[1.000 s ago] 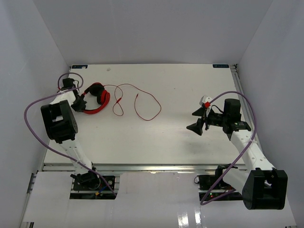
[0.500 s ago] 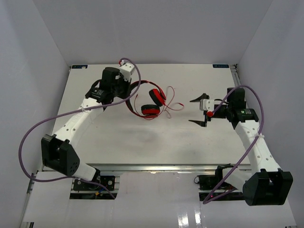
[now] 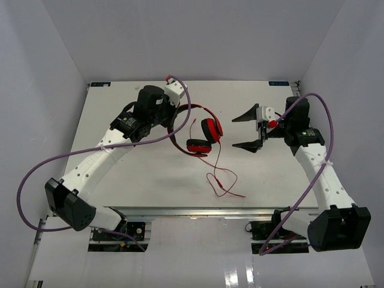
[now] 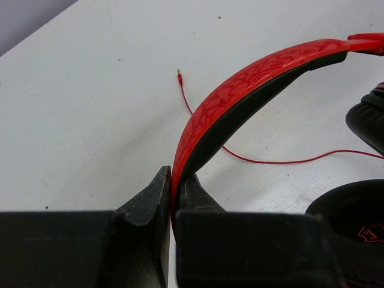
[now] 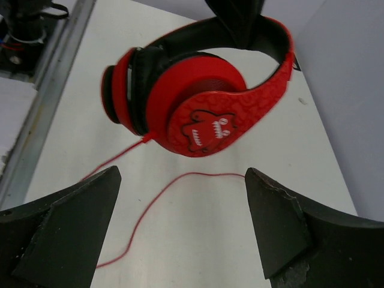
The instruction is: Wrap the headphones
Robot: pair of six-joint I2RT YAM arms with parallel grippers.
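The headphones (image 3: 198, 146) are up near the middle of the table (image 3: 150, 174), and we can see them gripped by the headband (image 4: 252, 78), with the two ear cups hanging toward the right arm. The left gripper (image 4: 174, 180) has its fingers pressed tight onto the band, one on the red outer face and one on the black inner lining, right at the low end of the arc. Over on the other side, the right gripper (image 3: 246, 131) is spread wide and holds nothing; it sits just beside the ear cups and faces them. From its wrist camera we look straight between the two black fingers (image 5: 78, 210) at the outer cup (image 5: 201, 114). That cup is red, with a white cartoon monster face printed on it, all teeth and eyes. We make out no lettering around it. The band carries a raised, crackled red pattern. A small red mark shows on the black pad (image 4: 366, 231) in the left wrist view, too small for us to read. The thin red cable (image 3: 219, 171) drops from the cups and loops across the table toward the near edge, and its plug (image 4: 179, 71) lies flat on the white surface.
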